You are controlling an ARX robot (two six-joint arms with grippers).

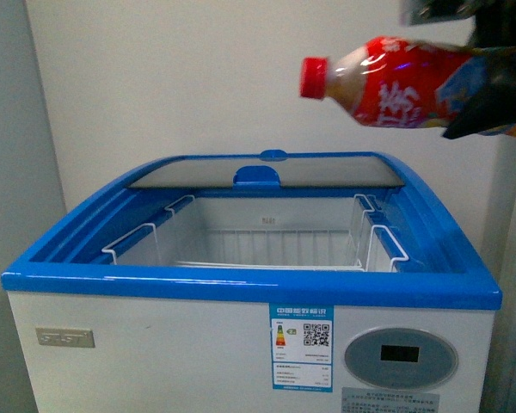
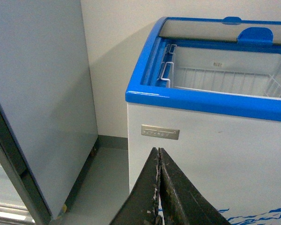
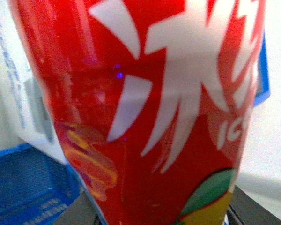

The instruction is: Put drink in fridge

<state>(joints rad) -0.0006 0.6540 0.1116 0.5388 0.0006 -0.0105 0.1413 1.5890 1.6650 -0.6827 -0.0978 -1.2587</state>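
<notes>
- Drink (image 1: pixel 387 82): red-capped bottle with a red label, hanging sideways in the air above the fridge's right rear, cap pointing left. Its base is cut off by the right frame edge.
- Right gripper (image 1: pixel 488 90): pinching the bottle, mostly cut off by the frame edge. In its wrist view the blurred label is filling the picture.
- Fridge (image 1: pixel 241 288): standing open, with a wire basket (image 1: pixel 258 245) showing inside.
- Left gripper (image 2: pixel 159 187): fingers pressing together on nothing, low before the fridge's white front.

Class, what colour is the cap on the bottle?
The bottle has a red cap; clearest in the front view.
</notes>
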